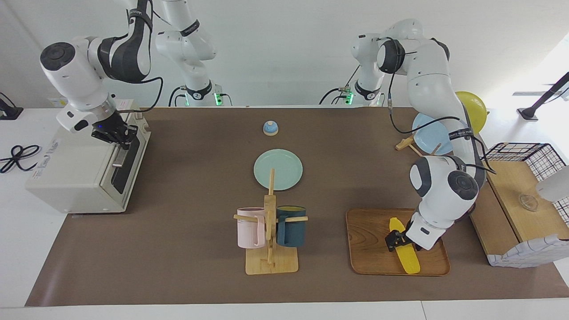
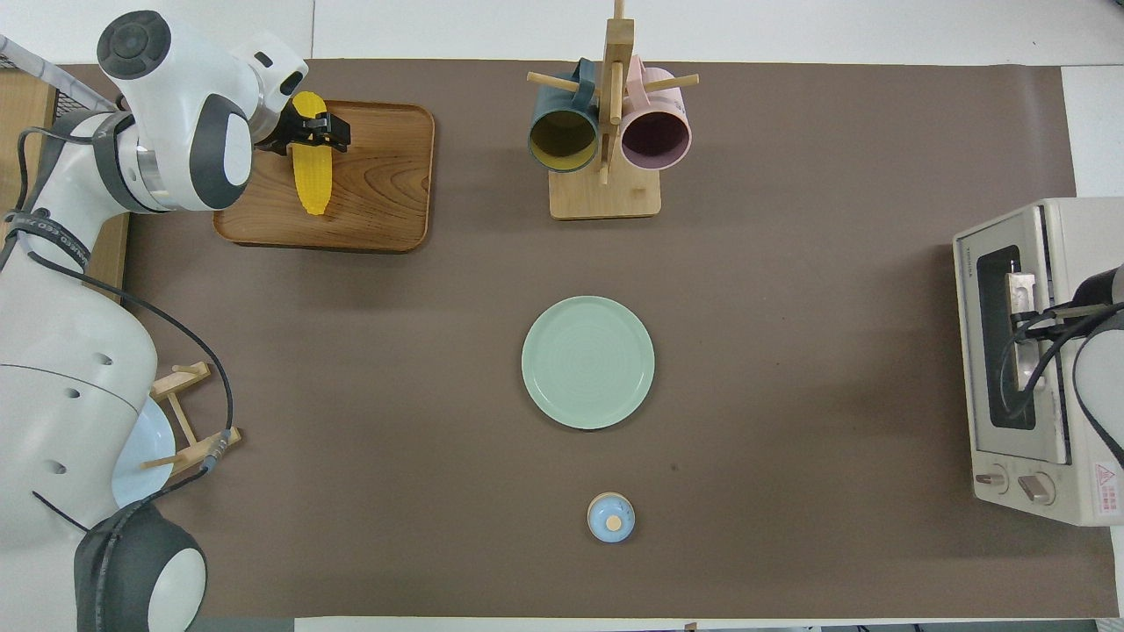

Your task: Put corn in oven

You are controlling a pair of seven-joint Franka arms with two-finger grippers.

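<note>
We see the corn (image 1: pixel 405 250) lying on the wooden tray (image 1: pixel 369 249) at the left arm's end of the table, the left gripper (image 1: pixel 397 240) open around it. The right gripper (image 1: pixel 119 134) sits at the oven (image 1: pixel 75 178) handle — its fingers we cannot make out. The oven's label is unreadable — open brown mat surrounds the green plate (image 1: pixel 278 169).

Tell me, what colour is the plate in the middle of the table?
The plate is pale mint green, clearest in the overhead view.

Corn (image 1: pixel 405 251) lies on tray (image 1: pixel 369 249), left arm's end of tabletop (image 1: pixel 186 249). Oven (image 1: pixel 84 171) at right arm's end. Mug rack (image 1: pixel 270 231) btwn them; plate (image 1: pixel 278 169) nearer robots than rack.
</note>
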